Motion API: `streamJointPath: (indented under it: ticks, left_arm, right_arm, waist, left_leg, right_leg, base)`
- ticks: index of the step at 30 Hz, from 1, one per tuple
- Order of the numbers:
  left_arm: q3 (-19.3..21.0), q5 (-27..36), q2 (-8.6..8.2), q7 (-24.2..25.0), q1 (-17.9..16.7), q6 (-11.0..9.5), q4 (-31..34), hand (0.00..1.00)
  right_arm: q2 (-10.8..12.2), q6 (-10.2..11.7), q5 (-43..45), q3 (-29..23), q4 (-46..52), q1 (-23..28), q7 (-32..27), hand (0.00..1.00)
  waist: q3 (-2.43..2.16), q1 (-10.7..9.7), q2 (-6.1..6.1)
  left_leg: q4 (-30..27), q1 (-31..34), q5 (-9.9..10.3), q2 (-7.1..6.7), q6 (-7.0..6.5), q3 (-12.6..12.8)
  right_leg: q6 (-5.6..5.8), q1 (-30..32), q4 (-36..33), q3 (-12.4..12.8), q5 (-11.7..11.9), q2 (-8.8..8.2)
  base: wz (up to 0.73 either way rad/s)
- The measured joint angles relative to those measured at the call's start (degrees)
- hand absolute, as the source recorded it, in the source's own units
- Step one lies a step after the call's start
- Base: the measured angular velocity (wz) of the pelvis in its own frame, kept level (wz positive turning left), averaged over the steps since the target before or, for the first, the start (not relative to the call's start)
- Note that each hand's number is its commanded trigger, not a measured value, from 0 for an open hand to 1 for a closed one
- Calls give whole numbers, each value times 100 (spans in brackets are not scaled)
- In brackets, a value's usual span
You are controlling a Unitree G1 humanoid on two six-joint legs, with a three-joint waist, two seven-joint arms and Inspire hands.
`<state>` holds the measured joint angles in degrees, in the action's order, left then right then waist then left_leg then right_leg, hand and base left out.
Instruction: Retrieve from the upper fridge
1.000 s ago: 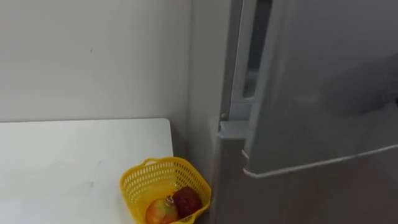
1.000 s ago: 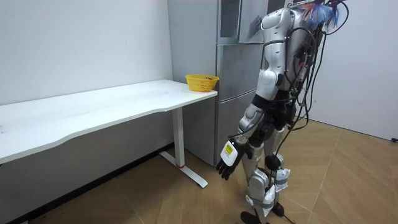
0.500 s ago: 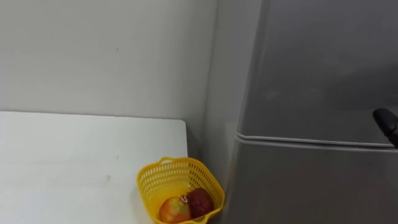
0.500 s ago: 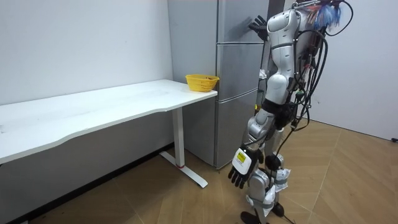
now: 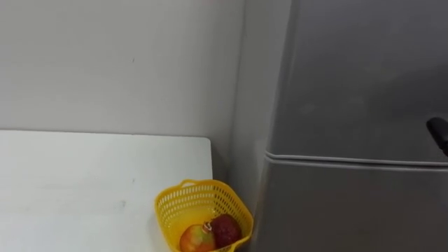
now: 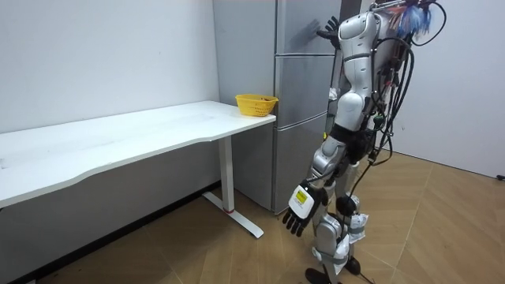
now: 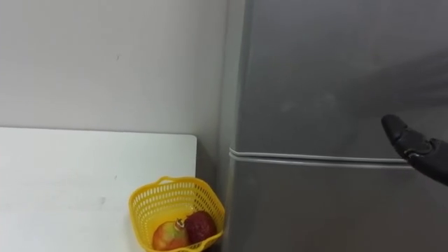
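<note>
Left hand [image 6: 300,207] hangs low, loose-fingered, empty. On the table [image 5: 84,182] corner the yellow basket [image 5: 171,210] holds two fruits [image 5: 225,229] — retrieval looks done. Beyond, right hand [image 7: 416,150] spread against the shut upper fridge door [image 5: 364,77] — only lowering it remains

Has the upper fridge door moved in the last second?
Yes. The upper fridge door has swung shut: a second ago it stood ajar, out from the lower fridge door; now it lies flush above it.
</note>
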<state>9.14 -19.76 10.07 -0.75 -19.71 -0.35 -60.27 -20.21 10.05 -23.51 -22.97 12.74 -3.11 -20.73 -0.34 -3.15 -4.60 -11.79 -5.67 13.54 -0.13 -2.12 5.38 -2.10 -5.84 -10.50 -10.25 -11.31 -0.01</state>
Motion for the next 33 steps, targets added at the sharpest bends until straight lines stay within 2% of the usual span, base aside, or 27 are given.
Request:
streamJointPath:
  ticks: [3, 7, 10, 11, 12, 15, 17, 19, 23, 28, 30, 33]
  left_arm:
    - [47, 9, 0, -72, 23, 0, 4, 0]
    - [-48, 6, -1, -280, 42, 34, 0, 0]
    - [-104, 7, -37, -403, 101, 82, -3, 0]
    - [-117, 6, -89, -411, 122, 123, -4, 0]
    - [-148, 2, -139, -413, 143, 167, -3, 0]
    - [-161, 10, -177, -413, 179, 227, -2, 0]
    - [-142, 99, -148, -413, 230, 302, -1, 0]
    - [-140, 158, -118, -412, 242, 354, 30, 0]
    - [-220, 159, -127, -350, 250, 405, 217, 0]
    - [-224, 154, -147, -261, 269, 397, 241, 0]
    - [-265, 161, -148, -271, 256, 401, 235, 0]
    - [-253, 169, -150, -288, 261, 394, 128, 0]
  right_arm:
    - [1, 97, 913, -268, -36, 268, -683, 0]
    - [83, 231, 1351, -280, -330, 961, -1394, 0]
    - [531, 146, 1519, -78, -1139, 1556, -1647, 0]
    - [736, 46, 1510, -20, -1467, 1673, -1696, 0]
    - [837, -25, 1490, 42, -1855, 1738, -1762, 0]
    - [989, -146, 1209, 181, -2737, 1865, -1839, 0]
    - [1043, -231, 1151, 303, -3269, 1867, -1877, 0]
    - [1094, -343, 1127, 424, -3718, 1865, -1909, 0]
    - [1114, -402, 999, 669, -4818, 1822, -1959, 0]
    - [1136, -397, 1012, 722, -5527, 1777, -1863, 0]
    - [1134, -399, 1017, 964, -5920, 1867, -1694, 0]
    - [1145, -468, 1031, 1066, -6500, 1859, -1414, 0]
  waist:
    - [-7, -23, 4]
    - [4, -68, 49]
    - [-4, -15, 75]
    - [-5, 1, 120]
    - [-24, -6, 187]
    - [-17, -34, 346]
    - [-5, -35, 401]
    - [-7, -87, 384]
    - [0, -116, 281]
    - [8, -125, 285]
    - [12, -119, 265]
    - [22, -83, 284]
  left_leg:
    - [30, 9, 0, -1, 0, 11]
    - [61, 12, 1, 4, 1, 54]
    - [129, 0, 2, 13, 2, 152]
    - [130, 0, 4, 18, 0, 212]
    - [130, -3, 6, 18, -4, 240]
    - [138, -44, 8, 15, -10, 255]
    - [148, -69, 7, 16, -9, 260]
    - [144, -75, 6, 18, -6, 230]
    - [95, -68, 2, 19, 3, 203]
    - [111, -87, 2, 4, 2, 200]
    - [114, -130, 2, 4, 2, 196]
    - [178, -187, 3, -6, 2, 209]
  right_leg:
    - [4, 0, -4, -5, -3, 3]
    - [6, 18, -9, 7, -3, 4]
    - [6, 25, -10, 146, -3, 23]
    - [6, 50, -16, 213, -2, 30]
    - [17, 63, -22, 239, 8, 28]
    - [23, 62, -33, 244, 17, 24]
    - [17, 88, -30, 273, -1, 24]
    - [3, 92, -67, 237, -42, 14]
    - [-4, 97, -105, 224, -81, 15]
    - [-2, 67, -71, 228, -81, 9]
    - [6, 0, -8, 232, -74, 17]
    - [17, -18, -12, 250, -86, 15]
  base:
    - [-2]
    - [-2]
    - [-16]
    - [-21]
    - [-20]
    - [-8]
    - [0]
    - [7]
    - [4]
    - [0]
    - [0]
    - [0]
